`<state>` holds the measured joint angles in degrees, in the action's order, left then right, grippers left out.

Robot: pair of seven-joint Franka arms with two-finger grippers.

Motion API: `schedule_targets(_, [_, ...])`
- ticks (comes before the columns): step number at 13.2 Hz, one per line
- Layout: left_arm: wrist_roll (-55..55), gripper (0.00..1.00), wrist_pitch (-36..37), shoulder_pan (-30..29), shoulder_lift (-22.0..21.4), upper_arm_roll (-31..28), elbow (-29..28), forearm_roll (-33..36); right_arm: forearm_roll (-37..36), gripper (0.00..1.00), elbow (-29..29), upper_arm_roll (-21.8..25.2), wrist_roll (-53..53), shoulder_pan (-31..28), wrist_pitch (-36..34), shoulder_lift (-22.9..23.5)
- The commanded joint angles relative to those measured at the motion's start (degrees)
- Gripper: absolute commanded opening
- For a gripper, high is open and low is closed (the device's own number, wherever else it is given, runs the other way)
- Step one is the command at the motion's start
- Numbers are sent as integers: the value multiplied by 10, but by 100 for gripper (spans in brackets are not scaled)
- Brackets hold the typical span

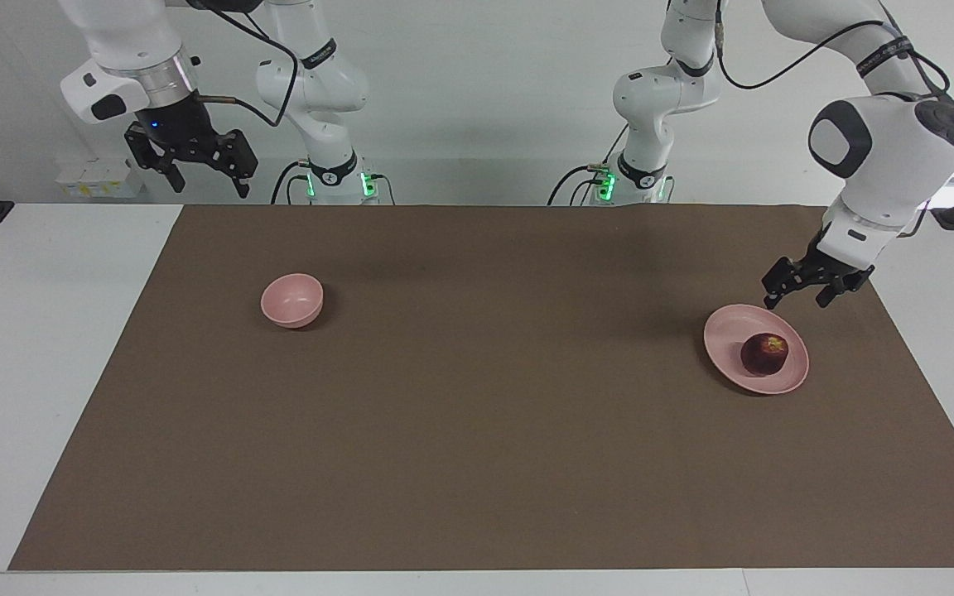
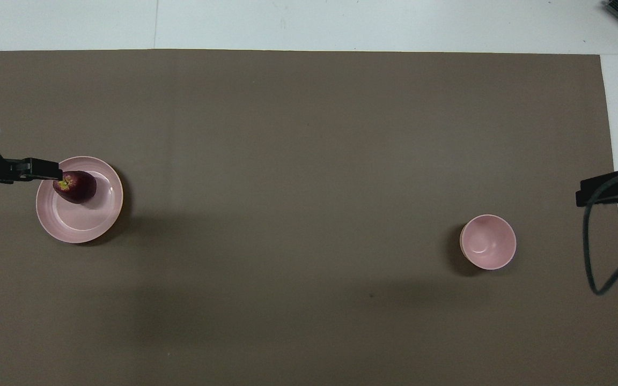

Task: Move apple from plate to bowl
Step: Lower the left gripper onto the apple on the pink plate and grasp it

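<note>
A dark red apple [image 1: 764, 353] [image 2: 75, 186] lies on the flat pink plate [image 1: 729, 331] [image 2: 81, 222] at the left arm's end of the brown mat. My left gripper [image 1: 795, 300] [image 2: 46, 169] hangs open over the plate's rim, a little above the apple and not touching it. The small deep pink bowl [image 1: 291, 300] [image 2: 487, 249] stands empty toward the right arm's end. My right gripper [image 1: 208, 189] [image 2: 598, 190] waits high and open over the mat's edge at that end, with nothing in it.
The brown mat [image 1: 477, 414] covers most of the white table [image 1: 46, 372], and bare white margins run along both ends. A black cable [image 2: 590, 257] hangs from the right arm beside the bowl. Small white boxes [image 1: 96, 178] sit off the table by the right arm.
</note>
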<state>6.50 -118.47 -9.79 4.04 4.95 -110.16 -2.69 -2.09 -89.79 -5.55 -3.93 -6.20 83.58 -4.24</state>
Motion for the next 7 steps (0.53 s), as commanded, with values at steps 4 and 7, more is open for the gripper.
schedule_targets(4, [36, 100, -82, -14, 70, 1, -3, -6, 13, 100, -51, 0, 20, 1, 34, -22])
schedule_targets(7, [37, 100, -113, -17, 90, 2, -13, -6, 14, 100, -103, -1, 19, 17, 89, -22])
